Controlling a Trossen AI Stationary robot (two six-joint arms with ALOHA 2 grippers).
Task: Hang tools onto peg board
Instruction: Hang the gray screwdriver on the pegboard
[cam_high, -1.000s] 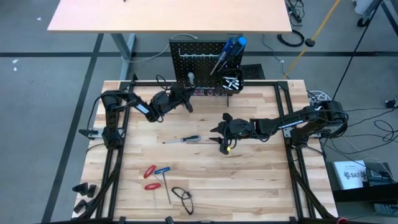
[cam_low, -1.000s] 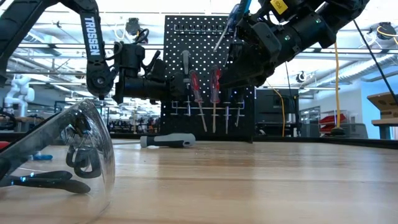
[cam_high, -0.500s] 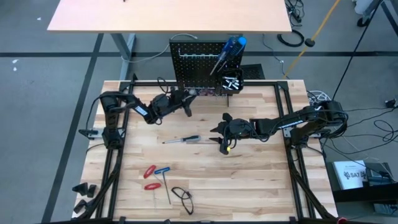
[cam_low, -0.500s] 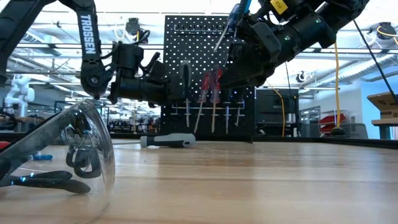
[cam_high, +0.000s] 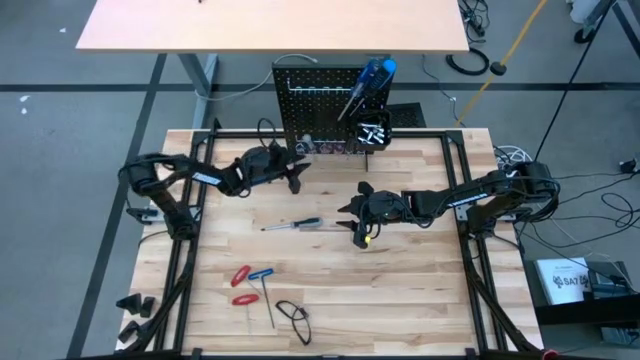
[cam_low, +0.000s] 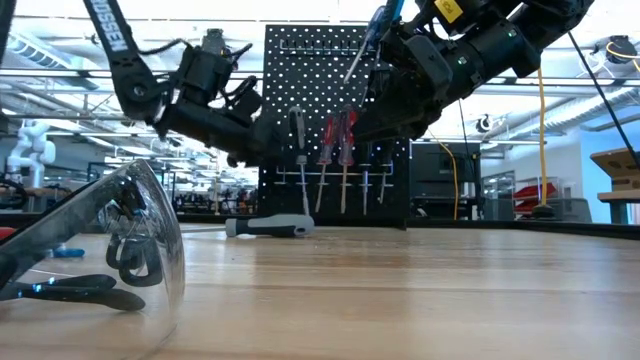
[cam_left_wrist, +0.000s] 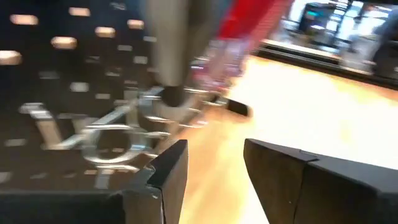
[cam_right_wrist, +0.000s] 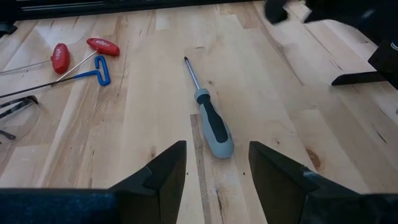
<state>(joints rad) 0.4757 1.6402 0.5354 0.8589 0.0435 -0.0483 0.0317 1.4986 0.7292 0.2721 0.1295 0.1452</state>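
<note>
The peg board (cam_high: 318, 100) stands upright at the table's far edge. On its hooks hang a grey-handled screwdriver (cam_low: 298, 128) and red-handled screwdrivers (cam_low: 336, 135); blue-handled ones (cam_high: 372, 78) stick out above its bin (cam_high: 373, 131). My left gripper (cam_left_wrist: 214, 168) is open just in front of the board, near the grey handle (cam_left_wrist: 168, 50), with nothing between its fingers. My right gripper (cam_right_wrist: 217, 162) hovers open over mid-table, pointing at a grey-and-black screwdriver (cam_right_wrist: 211, 124) lying flat on the wood. Red and blue T-handled tools (cam_high: 248, 280) lie near the front left.
Safety glasses (cam_high: 293, 315) lie near the front edge, close to the low camera (cam_low: 100, 250). Black frame rails (cam_high: 185, 270) run along the table's left and right sides. Bare wood (cam_high: 400, 290) spreads across the front right.
My left gripper has let go of the grey-handled screwdriver, which stays hanging on the peg board. It has drawn back from the board toward the table's near side, sinking a little and tipping its fingers up toward level.
</note>
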